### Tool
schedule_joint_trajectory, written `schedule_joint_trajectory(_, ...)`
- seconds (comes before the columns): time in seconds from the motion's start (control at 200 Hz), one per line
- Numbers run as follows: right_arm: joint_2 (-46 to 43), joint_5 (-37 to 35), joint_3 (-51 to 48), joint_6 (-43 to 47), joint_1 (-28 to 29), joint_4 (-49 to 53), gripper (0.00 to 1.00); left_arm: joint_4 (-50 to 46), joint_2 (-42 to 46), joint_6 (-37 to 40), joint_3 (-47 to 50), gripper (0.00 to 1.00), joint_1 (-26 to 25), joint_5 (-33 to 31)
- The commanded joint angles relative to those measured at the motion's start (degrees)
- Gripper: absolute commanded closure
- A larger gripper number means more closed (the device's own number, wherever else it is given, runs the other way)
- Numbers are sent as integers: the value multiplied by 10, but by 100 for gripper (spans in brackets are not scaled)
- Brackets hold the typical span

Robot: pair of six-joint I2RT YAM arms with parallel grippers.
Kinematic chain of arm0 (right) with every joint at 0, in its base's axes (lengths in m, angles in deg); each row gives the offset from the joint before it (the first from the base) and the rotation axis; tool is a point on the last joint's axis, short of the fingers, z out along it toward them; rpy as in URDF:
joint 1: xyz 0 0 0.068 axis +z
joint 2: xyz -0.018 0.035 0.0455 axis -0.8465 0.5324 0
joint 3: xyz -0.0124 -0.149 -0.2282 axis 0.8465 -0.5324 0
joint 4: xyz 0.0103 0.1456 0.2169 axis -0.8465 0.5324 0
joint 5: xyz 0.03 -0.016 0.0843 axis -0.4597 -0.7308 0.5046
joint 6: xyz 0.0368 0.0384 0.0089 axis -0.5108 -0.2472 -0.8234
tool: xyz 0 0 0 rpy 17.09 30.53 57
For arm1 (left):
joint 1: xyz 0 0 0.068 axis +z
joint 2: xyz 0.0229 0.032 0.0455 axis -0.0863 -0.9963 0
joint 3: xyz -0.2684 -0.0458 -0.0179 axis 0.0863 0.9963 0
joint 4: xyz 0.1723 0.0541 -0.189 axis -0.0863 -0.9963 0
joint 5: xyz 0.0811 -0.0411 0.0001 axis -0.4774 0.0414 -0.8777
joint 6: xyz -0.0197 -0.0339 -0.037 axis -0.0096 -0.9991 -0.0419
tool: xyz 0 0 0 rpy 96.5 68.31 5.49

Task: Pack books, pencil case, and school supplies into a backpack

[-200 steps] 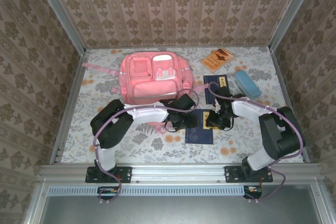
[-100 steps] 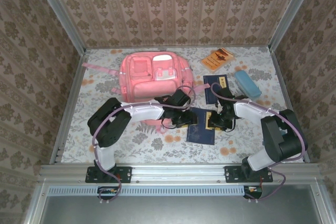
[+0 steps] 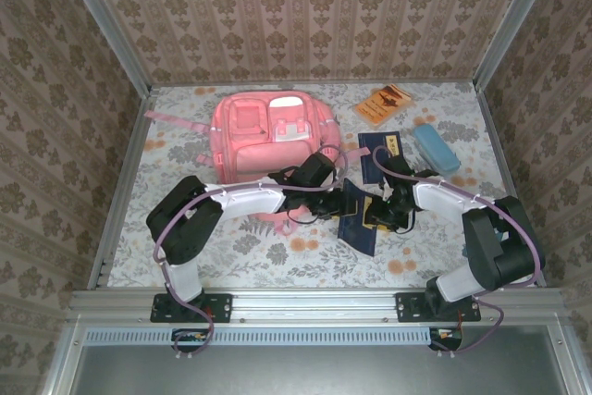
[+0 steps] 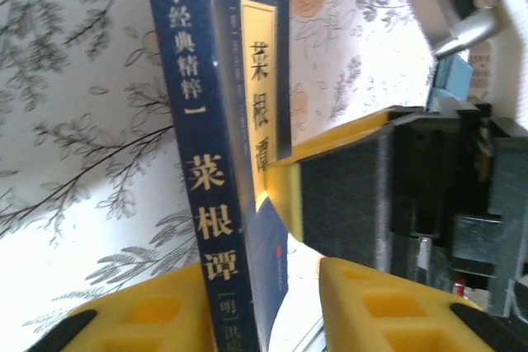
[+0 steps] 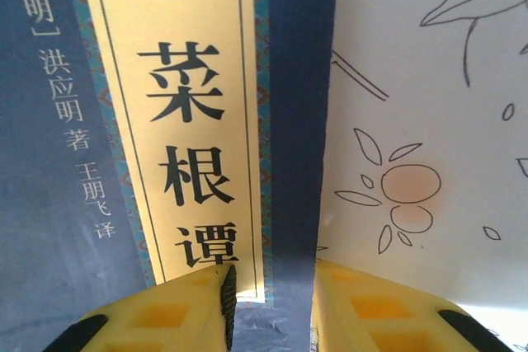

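A large soft pink fabric backpack (image 3: 273, 141) with front zip pockets and white patches lies on a white table cover printed with grey leaves and orange flowers (image 3: 231, 247), towards its far side. Everything else sits to the right of the backpack.

Just past the backpack's near right corner, a thin dark navy book with a gold title panel (image 3: 359, 221) is tilted up off the cover between the two arms. The right gripper (image 3: 377, 215) comes in from the side away from the backpack. In the right wrist view its yellow fingers (image 5: 165, 315) are slightly apart at the navy book's long edge, beside the gold panel with black characters. The left gripper (image 3: 338, 201) reaches in from the backpack side. In the left wrist view the navy book (image 4: 206, 171) stands on edge between the left gripper's (image 4: 260, 307) yellow fingers (image 4: 388, 311), its gold-lettered spine against one finger. I cannot tell whether the other finger touches the cover.

A second navy book (image 3: 377, 150) lies flat just right of the backpack, beyond the tilted one. A light blue oblong pencil case with rounded ends (image 3: 436, 147) lies right of that. A smaller thin orange booklet with a dark picture (image 3: 382, 104) lies near the back edge, well apart from both grippers.
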Motion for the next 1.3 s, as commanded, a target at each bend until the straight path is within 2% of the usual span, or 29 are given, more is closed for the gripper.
schedule_joint_trajectory(0.0,-11,-1,-6,-11,6,-6,66,-48,-2,31,-30,74,3,-14)
schedule_joint_trajectory(0.09,-32,-15,-5,-20,4,-3,61,-60,9,42,-32,87,7,-26)
schedule_joint_trajectory(0.185,-78,-15,-10,-37,3,-14,49,-72,32,53,-35,95,15,-43)
schedule_joint_trajectory(0.375,-174,50,-12,-85,-9,-84,28,-93,105,57,-42,97,49,-79)
schedule_joint_trajectory(0.56,-239,155,-12,-199,-10,-214,14,-74,178,-19,-33,98,108,-114)
schedule_joint_trajectory(0.725,-231,223,-39,-368,-6,-398,9,-32,226,-103,-29,97,140,-141)
schedule_joint_trajectory(0.83,-198,254,-71,-520,0,-602,3,24,247,-151,-14,98,151,-146)
schedule_joint_trajectory(0.865,-186,256,-71,-558,6,-643,2,37,252,-161,-11,98,153,-147)
schedule_joint_trajectory(1.125,-135,212,-32,-621,38,-708,0,90,283,-227,17,98,156,-165)
schedule_joint_trajectory(1.295,-106,175,-20,-663,47,-764,4,119,301,-264,42,98,155,-188)
